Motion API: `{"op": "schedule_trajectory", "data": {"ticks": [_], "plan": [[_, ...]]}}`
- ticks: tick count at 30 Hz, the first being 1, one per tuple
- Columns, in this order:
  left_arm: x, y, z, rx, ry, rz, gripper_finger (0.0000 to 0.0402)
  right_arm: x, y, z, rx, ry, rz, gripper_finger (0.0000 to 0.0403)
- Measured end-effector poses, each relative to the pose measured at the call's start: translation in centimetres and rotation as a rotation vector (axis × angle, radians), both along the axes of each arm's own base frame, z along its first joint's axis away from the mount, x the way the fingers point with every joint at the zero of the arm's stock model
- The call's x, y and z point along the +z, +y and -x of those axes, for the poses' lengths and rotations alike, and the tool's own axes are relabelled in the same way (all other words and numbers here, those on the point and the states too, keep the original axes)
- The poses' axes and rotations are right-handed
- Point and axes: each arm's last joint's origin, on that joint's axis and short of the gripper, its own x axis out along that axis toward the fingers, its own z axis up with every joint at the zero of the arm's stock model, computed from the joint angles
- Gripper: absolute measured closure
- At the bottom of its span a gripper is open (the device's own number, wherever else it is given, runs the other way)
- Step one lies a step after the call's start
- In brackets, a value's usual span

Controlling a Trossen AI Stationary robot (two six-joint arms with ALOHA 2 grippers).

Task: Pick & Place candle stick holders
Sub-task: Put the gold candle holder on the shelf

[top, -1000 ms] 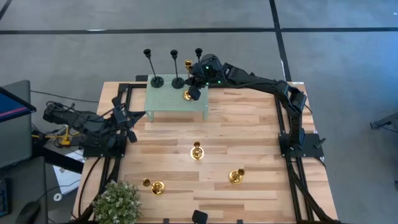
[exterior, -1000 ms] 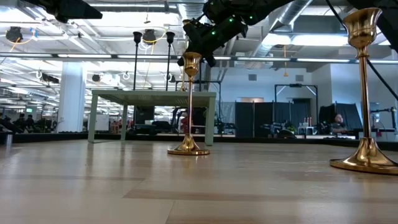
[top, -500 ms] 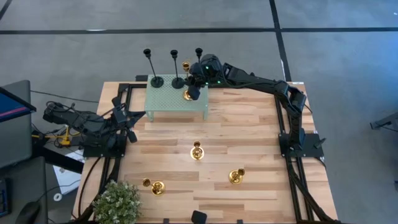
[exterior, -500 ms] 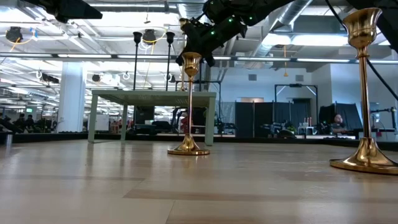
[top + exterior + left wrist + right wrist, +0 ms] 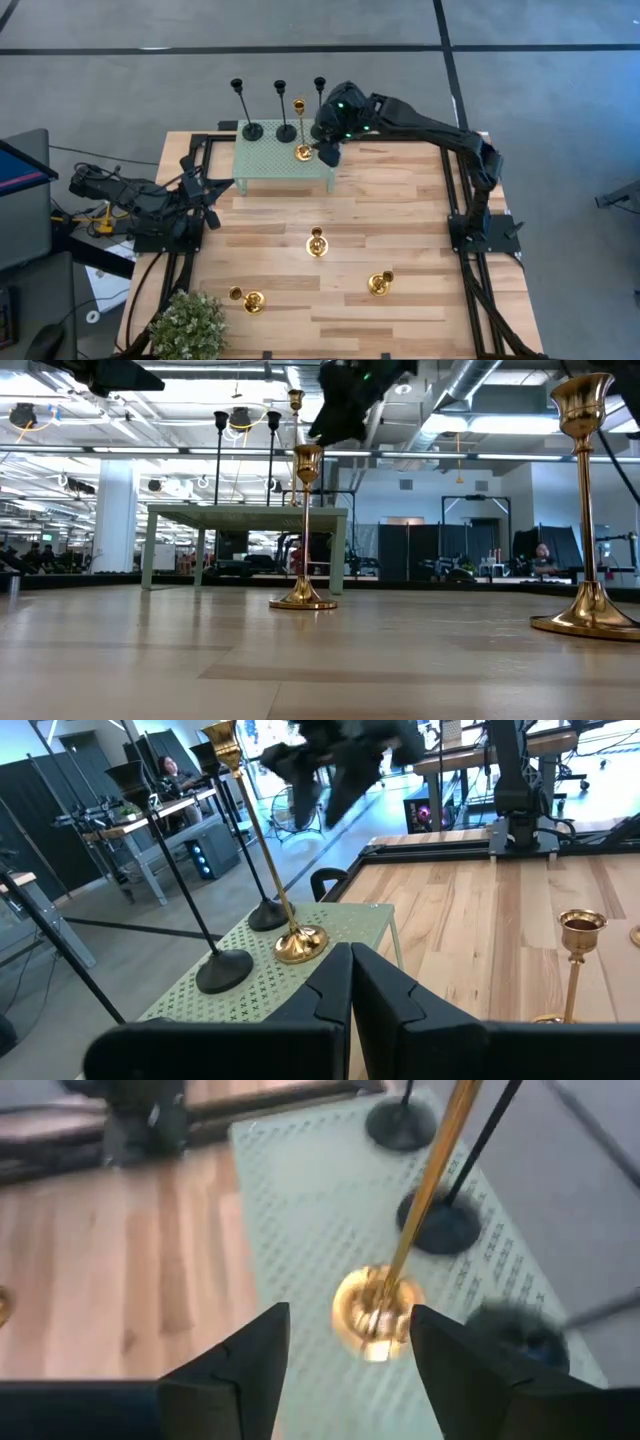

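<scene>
A potted plant (image 5: 188, 327) sits at the near left corner of the wooden desk (image 5: 400, 200), and three gold holders stand apart across the near half: one just beside the plant (image 5: 252, 300), one near the middle (image 5: 317, 243), one to the right of it (image 5: 379, 284). The left hand (image 5: 212, 205) waits at the left edge of the desk, its fingers (image 5: 330, 990) pressed together on nothing. Farther back stands a small green perforated stand (image 5: 285, 160). On it a tall gold holder (image 5: 301, 128) stands upright, free of any grip, with two black holders (image 5: 249, 112) (image 5: 284, 112) in a row to its left; a third black holder (image 5: 319, 88) rises behind it, though its base is hidden by the arm, so whether it rests on the stand is hard to say. The right hand (image 5: 327, 150) hangs above the stand's right end, just beside the tall gold holder; in the right wrist view its fingers (image 5: 250, 1355) are spread apart with the gold base showing between them, apparently below and not touched.
</scene>
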Motion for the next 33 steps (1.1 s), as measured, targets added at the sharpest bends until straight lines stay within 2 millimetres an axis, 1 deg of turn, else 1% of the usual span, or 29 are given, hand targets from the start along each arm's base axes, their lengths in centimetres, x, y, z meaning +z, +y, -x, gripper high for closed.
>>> {"op": "schedule_trajectory", "data": {"ticks": [2, 4, 6, 8, 10, 14, 19, 23, 26, 31, 33], "plan": [[0.0, 0.0, 0.0, 0.000, 0.000, 0.000, 0.0392, 0.9, 1.0, 0.8, 0.017, 0.014, -0.004, 0.0206], [0.0, 0.0, 0.0, 0.000, 0.000, 0.000, 0.0392, 1.8, 2.3, 2.0, 0.039, 0.059, -0.019, 0.0213], [0.0, 0.0, 0.0, 0.000, 0.000, 0.000, 0.0392, 2.7, 3.6, 3.0, 0.065, 0.064, -0.017, 0.0224], [0.0, 0.0, 0.0, 0.000, 0.000, 0.000, 0.0392, 2.9, 4.8, 3.9, 0.089, 0.081, -0.023, 0.0236], [0.0, 0.0, 0.0, 0.000, 0.000, 0.000, 0.0392, 2.7, 6.1, 4.4, 0.118, 0.081, -0.022, 0.0249], [0.0, 0.0, 0.0, 0.000, -0.002, 0.004, 0.0392, 1.8, 9.0, 5.6, 0.141, 0.077, -0.016, 0.0277], [0.0, 0.0, 0.0, -0.017, -0.011, 0.023, 0.0392, -1.1, 12.7, 7.4, 0.135, 0.091, -0.010, 0.0303], [0.0, -0.3, -0.2, -0.114, -0.003, 0.026, 0.0392, -3.4, 15.0, 9.0, 0.087, 0.031, 0.074, 0.0315], [-0.1, -0.6, -0.5, -0.193, 0.009, 0.025, 0.0392, -4.5, 16.1, 10.1, 0.032, -0.030, 0.161, 0.0321], [-0.2, -1.0, -1.1, -0.234, 0.038, 0.019, 0.0392, -5.0, 17.0, 12.1, -0.098, -0.174, 0.317, 0.0328], [-0.3, -1.2, -1.4, -0.234, 0.053, 0.014, 0.0392, -5.1, 17.0, 12.6, -0.160, -0.227, 0.409, 0.0329]]}}
